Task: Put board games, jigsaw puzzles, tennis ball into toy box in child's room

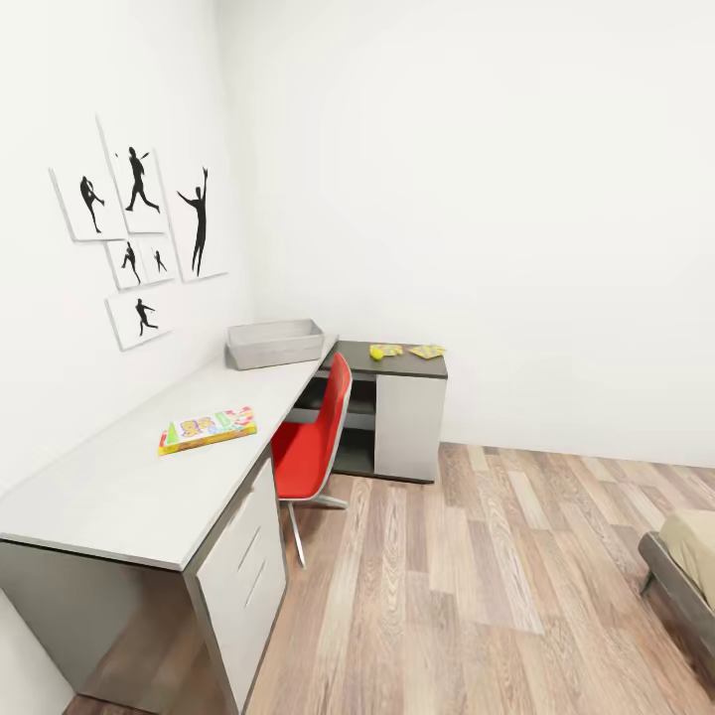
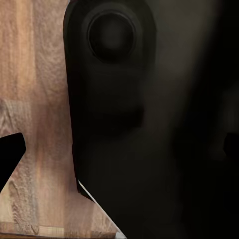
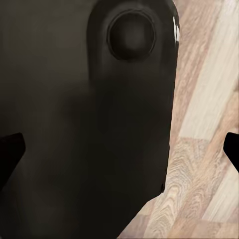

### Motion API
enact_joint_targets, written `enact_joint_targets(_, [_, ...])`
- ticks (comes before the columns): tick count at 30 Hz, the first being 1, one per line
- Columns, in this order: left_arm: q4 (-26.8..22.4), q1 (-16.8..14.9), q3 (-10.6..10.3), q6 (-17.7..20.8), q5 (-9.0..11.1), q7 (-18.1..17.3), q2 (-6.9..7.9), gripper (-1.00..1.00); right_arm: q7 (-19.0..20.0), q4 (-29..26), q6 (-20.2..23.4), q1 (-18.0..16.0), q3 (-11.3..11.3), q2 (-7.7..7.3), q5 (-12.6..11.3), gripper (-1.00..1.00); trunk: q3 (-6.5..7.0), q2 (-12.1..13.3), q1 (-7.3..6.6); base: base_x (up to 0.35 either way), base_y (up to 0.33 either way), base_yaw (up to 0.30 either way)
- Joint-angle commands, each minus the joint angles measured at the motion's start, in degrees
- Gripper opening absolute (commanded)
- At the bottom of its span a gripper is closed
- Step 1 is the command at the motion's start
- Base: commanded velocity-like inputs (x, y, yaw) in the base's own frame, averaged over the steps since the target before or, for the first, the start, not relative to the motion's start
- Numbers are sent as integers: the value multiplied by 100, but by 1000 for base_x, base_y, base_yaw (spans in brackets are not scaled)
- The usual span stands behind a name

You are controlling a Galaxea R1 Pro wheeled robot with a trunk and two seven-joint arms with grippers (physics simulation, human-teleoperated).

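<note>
L-shaped tabletop (image 1: 119, 487): toy box (image 1: 275, 344) at its wall-side corner; board game (image 1: 207, 430) near the front edge; tennis ball (image 1: 376, 352) and puzzles (image 1: 427, 351) on the dark section. Pincer states cannot be told.

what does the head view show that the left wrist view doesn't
Head view alone: the table carrying the toy box, a board game, the tennis ball and jigsaw puzzles, plus a red chair, wall pictures and a corner of the bed. Left wrist view alone: a dark robot body up close and dark tips of the left claw at the picture's edges. Both: wood plank floor.
</note>
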Motion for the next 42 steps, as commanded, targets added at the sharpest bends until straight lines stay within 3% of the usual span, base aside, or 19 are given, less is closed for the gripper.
enact_joint_targets(1, [0, -1, 0, 0, 0, 0, 0, 100, 0, 0, 0, -1, 0, 0, 0, 100, -3, -1, 0, 0, 0, 0])
enact_joint_targets(7, [-18, -10, -21, -30, -10, -18, -37, 100, 18, 0, -11, -10, -12, 51, -28, 100, -3, -1, 0, 0, 0, 0])
enact_joint_targets(15, [-18, -10, -16, -34, -17, -18, -31, 100, 17, 0, -227, -10, -19, 306, -18, 100, -3, -1, 0, 0, 0, 0])
enact_joint_targets(42, [-18, -10, -3, -35, -17, -18, -26, 100, 9, 0, -352, -10, -19, 281, -19, 100, -3, -1, 0, 0, 0, 0])
